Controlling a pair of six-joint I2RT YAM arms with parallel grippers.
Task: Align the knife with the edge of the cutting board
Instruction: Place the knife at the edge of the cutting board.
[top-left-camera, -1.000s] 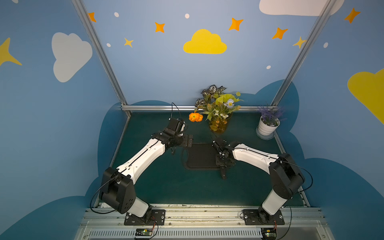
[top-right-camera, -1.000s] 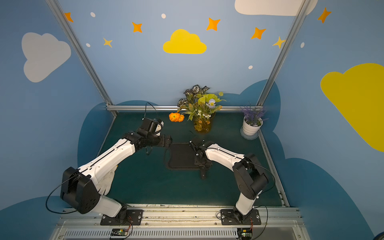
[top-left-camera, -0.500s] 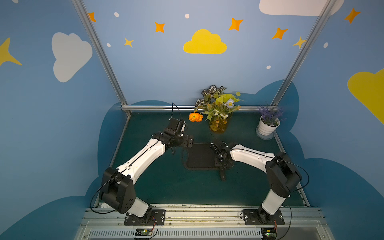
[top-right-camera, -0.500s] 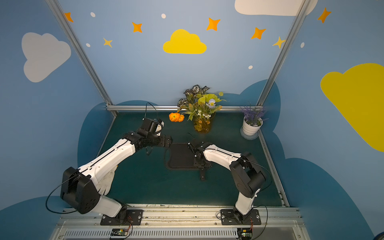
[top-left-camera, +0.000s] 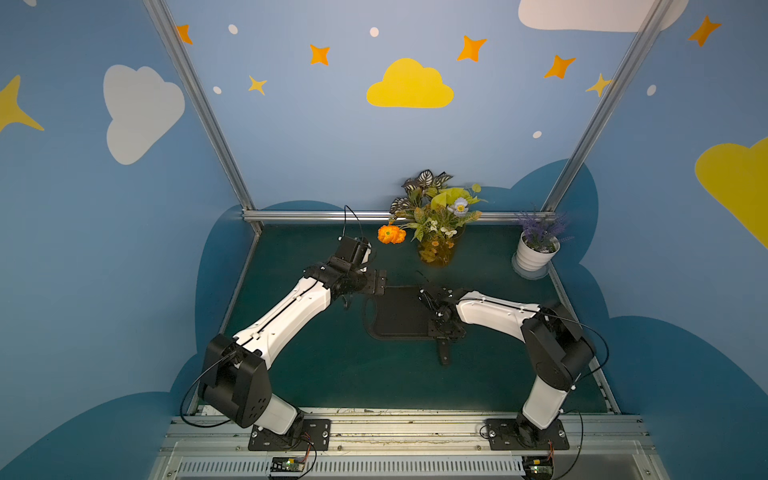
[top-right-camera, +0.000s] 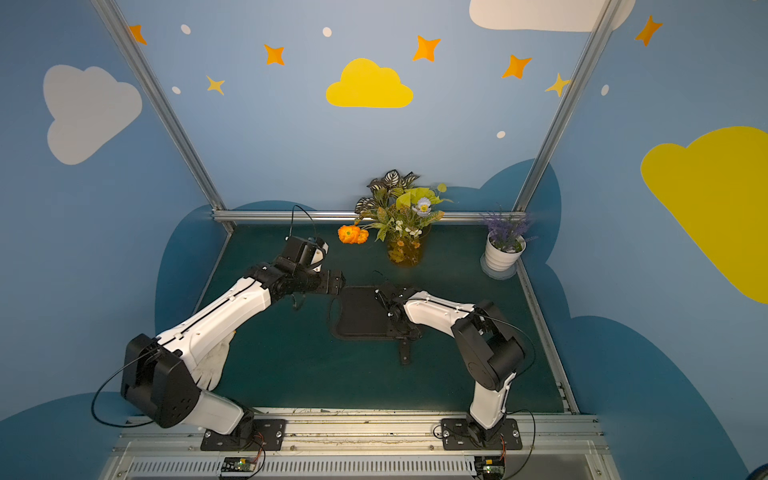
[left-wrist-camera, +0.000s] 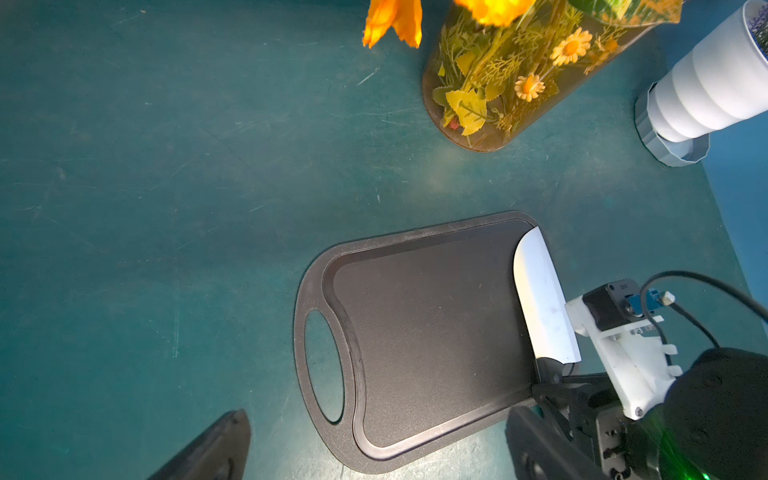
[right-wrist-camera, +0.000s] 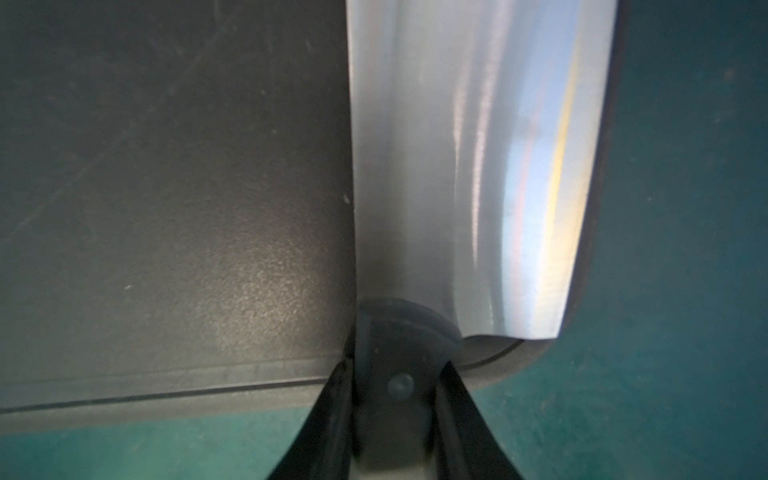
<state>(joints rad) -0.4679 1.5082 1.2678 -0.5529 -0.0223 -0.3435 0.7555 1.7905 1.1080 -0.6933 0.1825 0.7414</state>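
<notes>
Placing step: right end effector (right-wrist-camera: 399, 399) grips the knife (left-wrist-camera: 544, 295) handle, blade flat along the board (left-wrist-camera: 428, 332) edge; left end effector (top-left-camera: 379, 282) gapes empty. Next, probably: release without nudging.

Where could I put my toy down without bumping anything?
Widest bare patch: the green mat in front of the cutting board, between the left arm and right arm. Also bare: between the vase and white pot. Crowded: the board's right end, where the right end effector grips the knife.
</notes>
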